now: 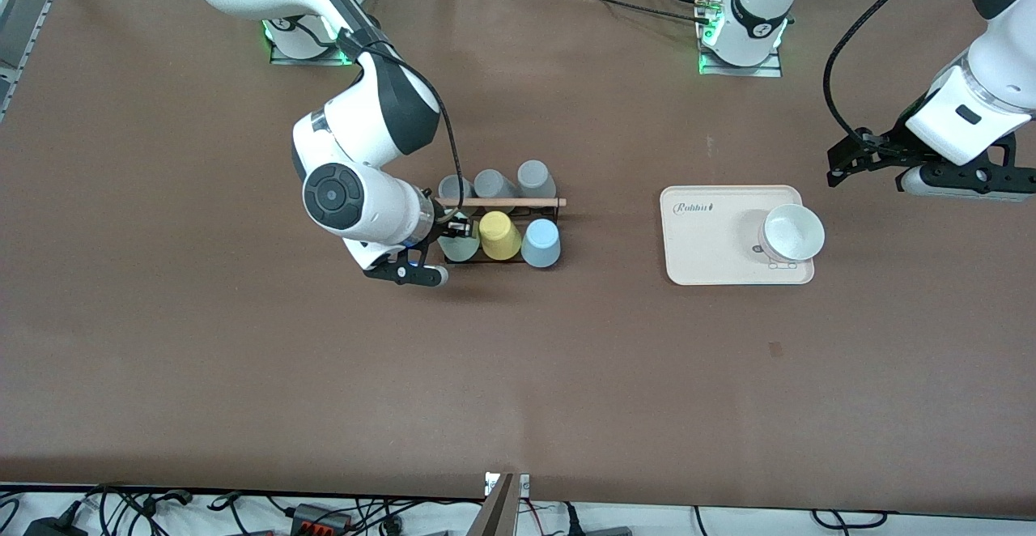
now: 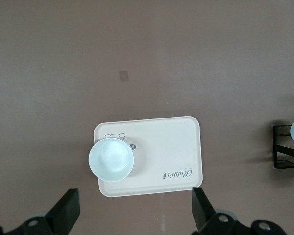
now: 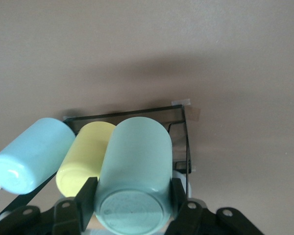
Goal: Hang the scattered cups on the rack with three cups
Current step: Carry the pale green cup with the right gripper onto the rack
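The black wire rack (image 1: 558, 214) with its wooden rod (image 1: 518, 202) stands mid-table. My right gripper (image 1: 458, 229) is shut on the mint-green cup (image 1: 459, 249) at the rack's end toward the right arm. In the right wrist view the fingers (image 3: 86, 197) clamp both sides of that cup (image 3: 137, 152), base toward the camera, over the rack frame (image 3: 137, 113). The peg under it is hidden. The light blue cup (image 1: 541, 243) sits tilted on the rack, beside the yellow cup (image 1: 499, 235). My left gripper (image 1: 842, 162) hangs open over bare table beside the tray, holding nothing (image 2: 134, 211).
Three grey cups (image 1: 494, 185) hang along the rack's row farther from the front camera. A beige tray (image 1: 704, 236) toward the left arm's end carries a pale upright cup (image 1: 791, 232). Brown table surface surrounds both.
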{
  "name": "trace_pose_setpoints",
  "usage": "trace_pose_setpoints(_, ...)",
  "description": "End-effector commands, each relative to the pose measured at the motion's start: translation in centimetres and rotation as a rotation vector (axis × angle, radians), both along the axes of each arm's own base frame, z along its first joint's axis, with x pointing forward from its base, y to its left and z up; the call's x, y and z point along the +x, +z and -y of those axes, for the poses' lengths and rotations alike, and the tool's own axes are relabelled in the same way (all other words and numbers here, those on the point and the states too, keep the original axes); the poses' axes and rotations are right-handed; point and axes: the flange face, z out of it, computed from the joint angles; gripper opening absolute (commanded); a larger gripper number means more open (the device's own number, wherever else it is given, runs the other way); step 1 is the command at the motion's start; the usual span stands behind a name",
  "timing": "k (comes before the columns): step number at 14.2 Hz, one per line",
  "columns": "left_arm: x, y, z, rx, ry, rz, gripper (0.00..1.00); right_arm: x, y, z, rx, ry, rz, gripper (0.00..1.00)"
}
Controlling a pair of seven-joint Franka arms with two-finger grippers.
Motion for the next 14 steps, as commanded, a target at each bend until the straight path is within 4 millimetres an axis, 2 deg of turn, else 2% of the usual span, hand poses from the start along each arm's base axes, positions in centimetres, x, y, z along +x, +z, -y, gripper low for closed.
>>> trace_pose_setpoints(1, -0.1, 0.7, -0.1, 0.013, -0.005, -0.003, 1.00, -0.2, -0.9, -1.4, -0.042, 0.023, 0.026, 0.00)
trace_pose_setpoints(8, -0.1, 0.6, -0.8, 0.007, 0.003, -0.007, 1.00, -0.1, -2.2, -1.2, -0.083, 0.037, 0.033, 0.02)
trace_pose_setpoints(9, 0.0, 0.5, -0.8, 0.007, 0.005, -0.008, 1.00, -0.1, -2.3, -1.2, -0.084, 0.031, 0.030, 0.12)
trace_pose_setpoints(10, 0.0, 0.5, -0.8, 0.007, 0.005, -0.008, 1.00, 0.0, -2.3, -1.1, -0.082, 0.025, 0.028, 0.45)
trace_pose_setpoints(12, -0.1, 0.6, -0.8, 0.007, 0.005, -0.007, 1.00, 0.5, -2.3, -0.4, -0.076, 0.009, 0.023, 0.86)
trace_pose_setpoints(13, -0.1, 0.6, -0.8, 0.007, 0.005, -0.007, 1.00, 0.4, -1.9, -0.5, -0.074, 0.011, 0.030, 1.00)
trace_pose_setpoints(14, -0.1, 0.6, -0.8, 0.007, 0.006, -0.007, 1.00, 0.3, -1.5, -0.7, -0.072, 0.017, 0.036, 1.00)
